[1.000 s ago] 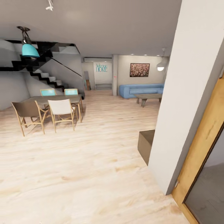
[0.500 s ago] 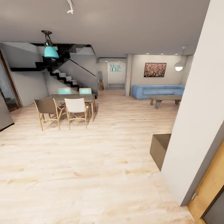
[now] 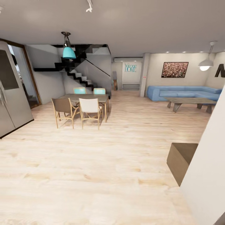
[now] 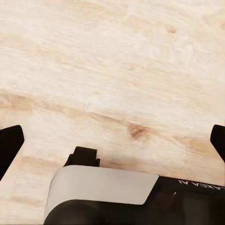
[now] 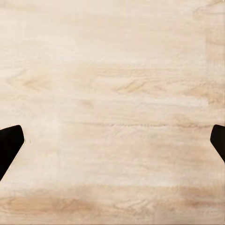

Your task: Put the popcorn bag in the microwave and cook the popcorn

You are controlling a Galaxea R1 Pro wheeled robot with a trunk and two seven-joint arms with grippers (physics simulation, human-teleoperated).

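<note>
The popcorn bag, the microwave and the countertop are out of view. In the left wrist view my left gripper is open, its dark fingertips spread at the picture's edges over bare wood floor, with part of the robot's white and black body below. My right gripper is open too, its fingertips wide apart above light wood floor, holding nothing.
The head view looks over a light wood floor to a dining table with chairs, a black staircase, a blue sofa and a low coffee table. A tall steel fridge stands left. A white wall and brown box stand close right.
The head camera has turned left: the room has shifted right, the fridge has come into sight at the left, and the wooden door frame has slid off the right.
</note>
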